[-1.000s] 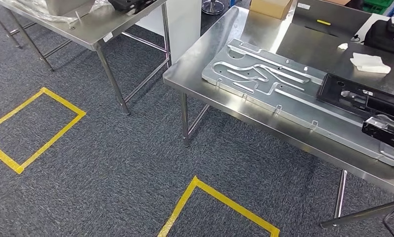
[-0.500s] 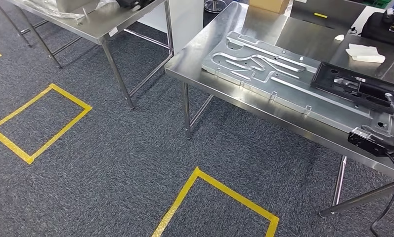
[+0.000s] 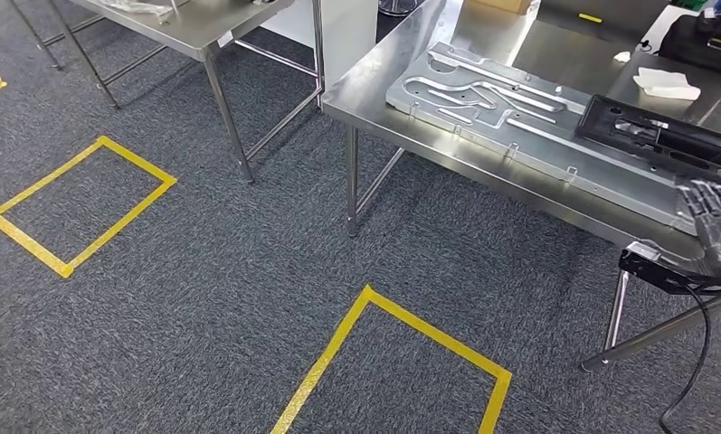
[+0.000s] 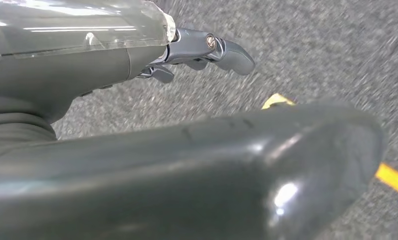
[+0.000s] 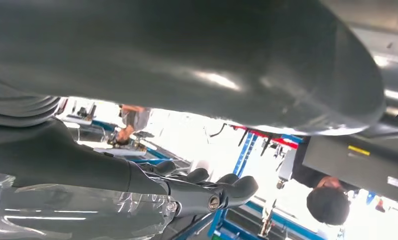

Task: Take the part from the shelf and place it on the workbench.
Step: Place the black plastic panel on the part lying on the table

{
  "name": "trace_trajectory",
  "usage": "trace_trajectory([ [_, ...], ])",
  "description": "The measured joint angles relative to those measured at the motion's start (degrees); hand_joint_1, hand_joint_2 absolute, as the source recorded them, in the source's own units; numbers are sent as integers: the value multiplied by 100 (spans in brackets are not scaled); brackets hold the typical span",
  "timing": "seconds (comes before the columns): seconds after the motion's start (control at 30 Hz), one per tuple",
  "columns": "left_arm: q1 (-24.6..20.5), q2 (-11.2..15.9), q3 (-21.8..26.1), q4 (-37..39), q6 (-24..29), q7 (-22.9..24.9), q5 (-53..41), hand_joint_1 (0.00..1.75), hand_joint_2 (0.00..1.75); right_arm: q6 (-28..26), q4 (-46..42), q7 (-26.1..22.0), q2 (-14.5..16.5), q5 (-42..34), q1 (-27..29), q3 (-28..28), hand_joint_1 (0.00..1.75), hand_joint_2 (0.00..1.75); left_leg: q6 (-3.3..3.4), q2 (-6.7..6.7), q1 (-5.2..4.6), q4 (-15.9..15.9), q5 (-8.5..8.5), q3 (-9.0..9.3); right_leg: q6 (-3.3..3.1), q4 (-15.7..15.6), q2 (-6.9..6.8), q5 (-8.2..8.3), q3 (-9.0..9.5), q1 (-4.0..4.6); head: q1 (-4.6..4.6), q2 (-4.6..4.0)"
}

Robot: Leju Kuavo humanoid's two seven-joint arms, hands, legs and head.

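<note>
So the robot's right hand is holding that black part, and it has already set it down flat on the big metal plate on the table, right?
Not quite. The right hand doesn't hold the black part, but the part is set down on the metal plate. In the head view it lies on the plate, on the workbench.

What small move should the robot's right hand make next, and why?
Probably draw back from the workbench: the right hand is empty, and the black part lies on the grey metal plate.
</note>
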Motion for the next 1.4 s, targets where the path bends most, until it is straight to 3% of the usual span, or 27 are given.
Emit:
trace_trajectory([
  [0.03,-2,-5,0,0,-1,0,-1,0,0,6,-2,-22,8,-42,-15,-2,0,0,-17,-1,-9,32,44,-54,-44,-412,-8,-12,306,28,-3,0],
  [0.1,0,-16,0,0,-5,-3,-5,0,0,34,-8,-81,14,-172,-30,-7,0,0,-67,-3,-10,58,128,-97,-126,-866,-22,-125,591,79,-3,0],
  [0.17,16,-15,1,0,-15,-5,-10,0,0,78,-17,-139,25,-303,11,-9,0,0,-133,-7,1,38,207,-117,-200,-923,-35,-39,553,78,-1,0],
  [0.2,26,-12,2,0,-20,-7,-14,0,0,100,-36,-159,37,-354,47,-10,0,0,-174,-12,5,81,141,-156,-247,-940,-44,30,510,65,-2,0],
  [0.23,38,-9,4,0,-24,-8,-19,0,0,116,-66,-170,51,-387,96,-10,0,0,-213,-18,12,209,-28,-215,-285,-961,-52,106,454,46,-2,0],
  [0.27,47,-6,5,0,-26,-10,-26,0,0,126,-112,-172,70,-409,158,-12,0,0,-254,-21,31,469,-305,-300,-311,-974,-57,182,382,30,-3,0],
  [0.33,56,-6,5,0,-29,-10,-45,0,0,131,-218,-158,99,-423,299,-19,0,0,-327,-21,86,1206,-873,-478,-325,-965,-54,312,212,29,-3,0],
  [0.37,55,-6,5,0,-30,-7,-54,0,0,131,-270,-147,115,-428,375,-24,0,0,-358,-20,115,1546,-1008,-521,-315,-955,-53,377,121,28,-3,0],
  [0.4,54,-5,5,0,-30,-2,-58,0,0,131,-316,-138,126,-431,447,-30,0,0,-383,-19,140,1728,-994,-484,-299,-941,-53,439,28,25,-3,0],
  [0.43,53,-4,6,0,-30,3,-61,0,0,131,-361,-129,137,-434,514,-37,0,0,-402,-18,164,1723,-883,-354,-278,-921,-53,498,-66,20,-3,0],
  [0.5,47,-2,7,0,-29,10,-61,0,0,131,-449,-114,145,-441,620,-64,0,0,-416,-21,196,1087,-659,219,-224,-866,-53,594,-225,3,-3,0],
  [0.57,35,0,7,0,-28,11,-62,0,0,128,-534,-92,146,-448,681,-112,0,0,-381,-35,184,260,-732,814,-155,-809,-51,663,-321,-7,-2,0],
  [0.63,29,2,8,0,-27,12,-67,0,0,119,-583,-66,149,-451,720,-144,0,0,-301,-49,144,-67,-814,984,-66,-801,-51,746,-352,-18,-2,0],
  [0.7,39,2,9,0,-25,14,-79,0,0,100,-601,-42,154,-451,784,-149,0,0,-202,-46,126,-83,-737,918,21,-834,-49,830,-363,-45,-2,0],
  [0.73,45,3,9,0,-24,15,-91,0,0,88,-609,-32,156,-452,840,-156,0,0,-150,-36,123,-99,-689,884,47,-792,-42,774,-395,-59,-2,0],
  [0.8,52,7,9,0,-27,16,-137,0,0,65,-691,-5,155,-484,1025,-222,0,0,-68,-16,128,-133,-583,785,65,-392,-27,364,-567,-70,-2,0],
  [0.87,56,11,7,0,-39,16,-203,0,0,54,-856,31,150,-539,1270,-351,0,0,-26,-9,100,-126,-475,646,64,388,-13,-161,-821,-57,-2,0],
  [0.9,61,11,6,0,-45,16,-229,0,0,51,-929,45,148,-558,1372,-411,0,0,-17,-6,82,-118,-426,575,58,703,-6,-273,-892,-46,-2,0],
  [0.93,66,11,5,0,-52,16,-243,0,0,51,-982,53,148,-569,1448,-455,0,0,-13,3,66,-106,-383,508,44,849,1,-264,-875,-34,-2,0],
  [0.97,71,10,4,0,-55,16,-251,0,0,52,-1023,58,147,-572,1503,-489,0,0,-14,14,53,-93,-350,450,21,772,4,-163,-742,-17,-2,0],
  [1.03,71,9,3,0,-58,16,-269,0,0,71,-1120,83,139,-558,1579,-560,0,0,-25,45,34,-62,-307,373,-59,47,-14,46,-173,34,-1,0],
  [1.1,64,5,-2,0,-51,17,-302,0,0,107,-1227,118,121,-521,1629,-657,0,0,-57,73,6,-37,-273,337,-146,-694,-55,78,321,90,-2,0],
  [1.13,60,3,-5,0,-47,20,-327,0,0,128,-1271,132,113,-496,1658,-712,0,0,-79,85,-1,-30,-255,329,-181,-870,-70,51,420,111,-3,0],
  [1.2,55,7,-15,0,-40,23,-375,0,0,173,-1329,153,110,-441,1739,-808,0,0,-135,104,-14,-28,-221,321,-239,-934,-63,76,418,109,-3,0],
  [1.27,58,15,-27,0,-37,32,-417,0,0,215,-1362,159,123,-378,1793,-858,0,0,-208,83,-15,124,-342,245,-307,-971,-50,134,398,68,-3,0],
  [1.3,60,20,-32,0,-35,42,-431,0,0,232,-1374,161,138,-348,1807,-873,0,0,-247,66,-6,356,-505,143,-336,-985,-46,165,381,44,-3,0],
  [1.4,61,20,-38,0,-17,78,-451,0,0,285,-1364,149,196,-261,1789,-890,0,0,-345,41,69,1489,-1076,-318,-363,-965,-13,214,293,41,-4,0],
])
